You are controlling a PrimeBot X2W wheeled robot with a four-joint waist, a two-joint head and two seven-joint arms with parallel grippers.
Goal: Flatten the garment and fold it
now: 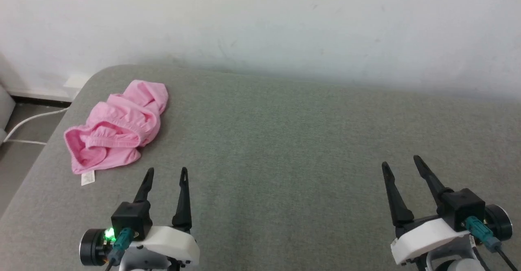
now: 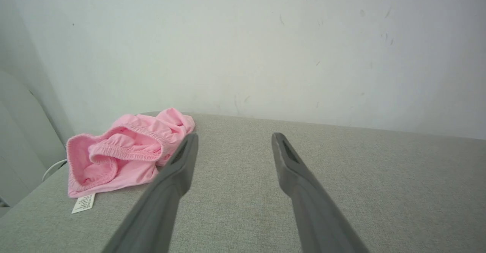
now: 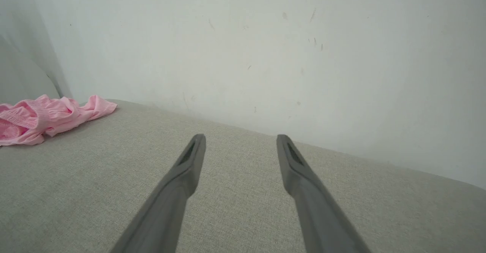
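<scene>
The garment [image 1: 118,126] lies bunched just ahead and left of the left pincer [image 1: 167,172], well apart from the right pincer [image 1: 401,162] — both spread wide, empty. Better, I think, to pinch one edge low and draw it toward the middle — not grab the heap.

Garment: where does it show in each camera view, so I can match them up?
Head view: garment upper left, beyond the left gripper.
Left wrist view: garment left of centre.
Right wrist view: garment at the far left edge.
Shared landmark: white wall behind the grey surface.
</scene>
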